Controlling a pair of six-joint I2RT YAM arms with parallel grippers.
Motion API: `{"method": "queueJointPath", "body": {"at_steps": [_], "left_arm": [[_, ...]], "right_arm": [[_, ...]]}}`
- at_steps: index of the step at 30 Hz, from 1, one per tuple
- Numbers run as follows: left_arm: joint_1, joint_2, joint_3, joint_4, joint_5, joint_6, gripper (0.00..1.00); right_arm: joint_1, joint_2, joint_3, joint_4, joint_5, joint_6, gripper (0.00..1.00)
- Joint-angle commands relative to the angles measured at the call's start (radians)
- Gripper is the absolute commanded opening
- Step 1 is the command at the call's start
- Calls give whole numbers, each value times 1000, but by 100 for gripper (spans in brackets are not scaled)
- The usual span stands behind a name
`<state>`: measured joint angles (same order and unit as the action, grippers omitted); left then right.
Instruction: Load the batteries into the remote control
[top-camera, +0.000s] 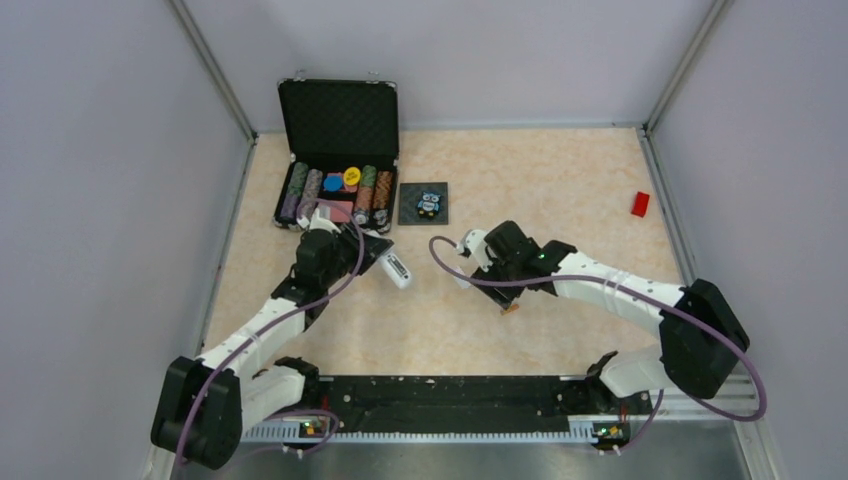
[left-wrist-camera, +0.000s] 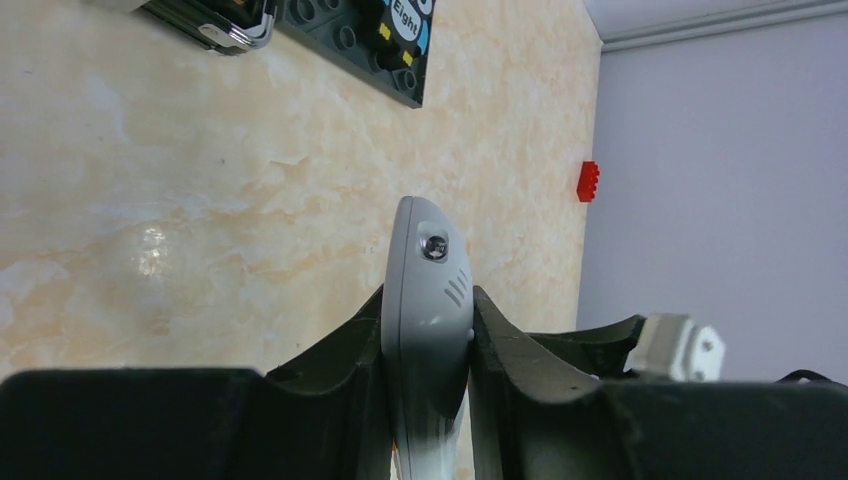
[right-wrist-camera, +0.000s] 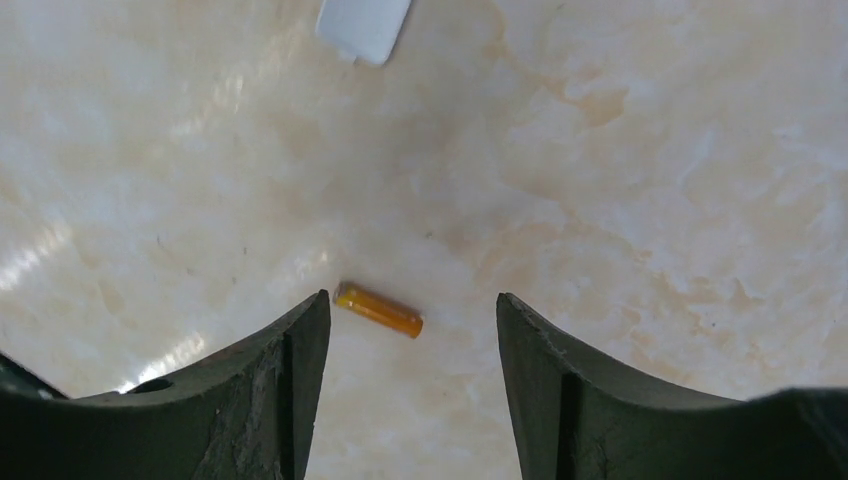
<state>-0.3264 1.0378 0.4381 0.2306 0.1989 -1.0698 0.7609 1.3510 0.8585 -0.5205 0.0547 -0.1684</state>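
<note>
Nearest on the marble-patterned table (top-camera: 560, 180), right of centre, the right gripper (right-wrist-camera: 412, 300) is hanging low with its claw spread wide, gripping nothing. An orange-copper battery (right-wrist-camera: 378, 310) is lying flat on the tabletop between the two fingers, closer to one of them and touching neither. Past it in the right wrist view, a white flat piece (right-wrist-camera: 365, 25) is sitting on the table, cut off by the frame, and I cannot tell what it is.

A little farther and to the left, the left gripper (left-wrist-camera: 427, 297) is pinching the remote control (left-wrist-camera: 428, 345) by its sides, with the remote's rounded end poking out beyond the fingertips toward the right.

Farther still, a dark owl tile (top-camera: 424, 203) is lying just right of an open black case (top-camera: 338, 120) holding rows of chips, and a small red block (top-camera: 640, 203) is resting by the right wall
</note>
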Motion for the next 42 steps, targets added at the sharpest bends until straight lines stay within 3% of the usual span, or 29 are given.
{"method": "queueJointPath", "body": {"at_steps": [1,15,22,36,42], "left_arm": [[15,-18,43,23,-2,21,0],[64,18,57,23,23,26,0],[77,50,73,32,36,33,0],[86,92,86,57,57,28,0],[86,129,95,75,101,21,0]], "right_arm": [[-6,20,19,-166,-107,-347,61],[-19,107,-27,-139,-208,-523,60],[-52,140,-40,-123,-181,-556,56],[-81,188,-77,-38,-222,-543,24],[-81,189,-64,-32,-298,-481,0]]}}
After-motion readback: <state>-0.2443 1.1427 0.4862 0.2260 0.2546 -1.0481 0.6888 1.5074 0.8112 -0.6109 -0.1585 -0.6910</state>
